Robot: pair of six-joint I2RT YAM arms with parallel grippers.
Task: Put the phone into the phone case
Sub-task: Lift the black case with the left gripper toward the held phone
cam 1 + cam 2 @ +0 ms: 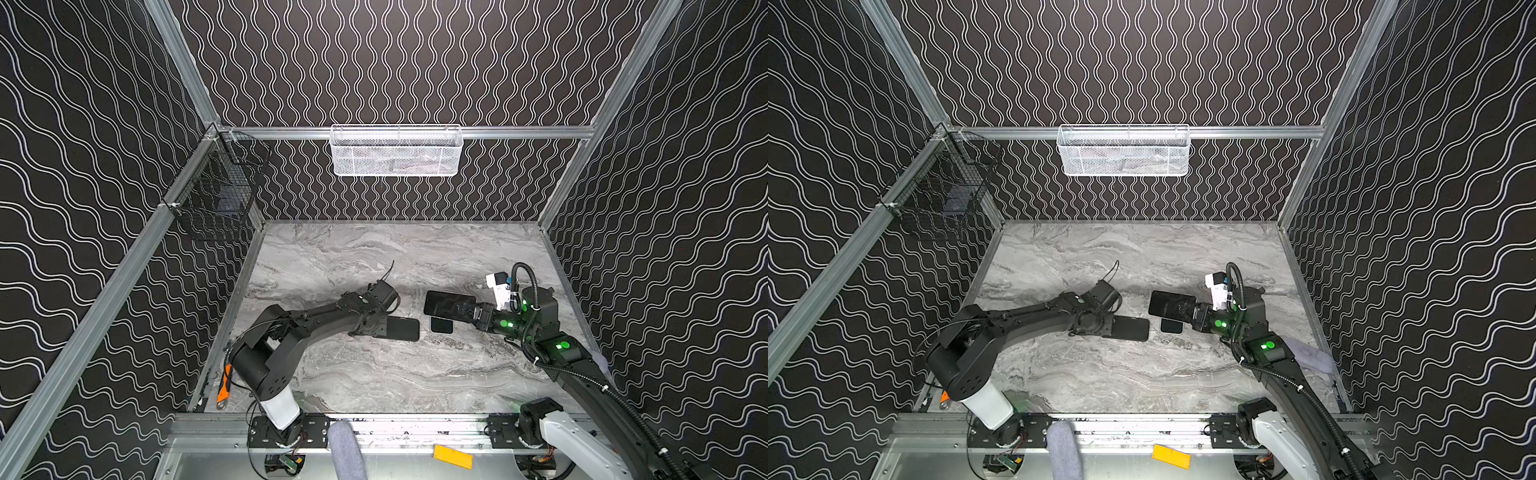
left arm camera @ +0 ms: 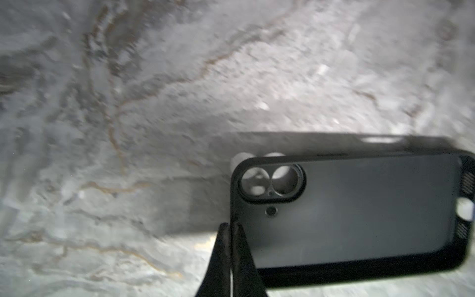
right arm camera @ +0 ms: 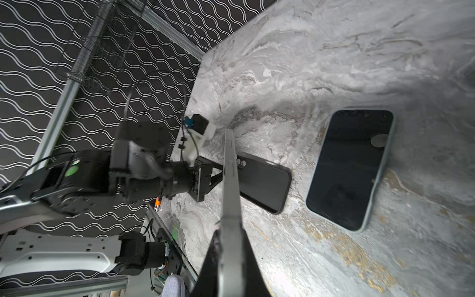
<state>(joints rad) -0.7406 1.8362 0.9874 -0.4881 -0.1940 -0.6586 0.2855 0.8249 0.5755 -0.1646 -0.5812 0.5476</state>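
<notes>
**Task items.** The phone (image 1: pixel 444 302) is raised off the tabletop (image 1: pixel 374 374), right of centre. The right gripper (image 1: pixel 468 309) clamps it at one short end, jaws closed on it. In the right wrist view the phone (image 3: pixel 230 167) shows edge-on as a thin grey slab.

The phone case (image 1: pixel 403 329) sits just left of the phone, low and roughly flat. The left gripper (image 1: pixel 387 328) holds it. In the left wrist view the fingers (image 2: pixel 221 257) are pinched together on the case edge beside the camera cut-out. Whether the case touches the surface cannot be told.

**Obstruction.** A second phone (image 1: pixel 441 326) lies flat, screen up, between the free end of the phone case and the right gripper. In both top views the held phone partly covers it. A narrow gap separates it from the case.

**Surroundings.** A white mesh basket (image 1: pixel 397 151) hangs on the back rail and a black wire basket (image 1: pixel 216 195) on the left wall, both well apart from the grippers. An orange block (image 1: pixel 453 456) and a grey roll (image 1: pixel 345 449) lie at the front frame.
</notes>
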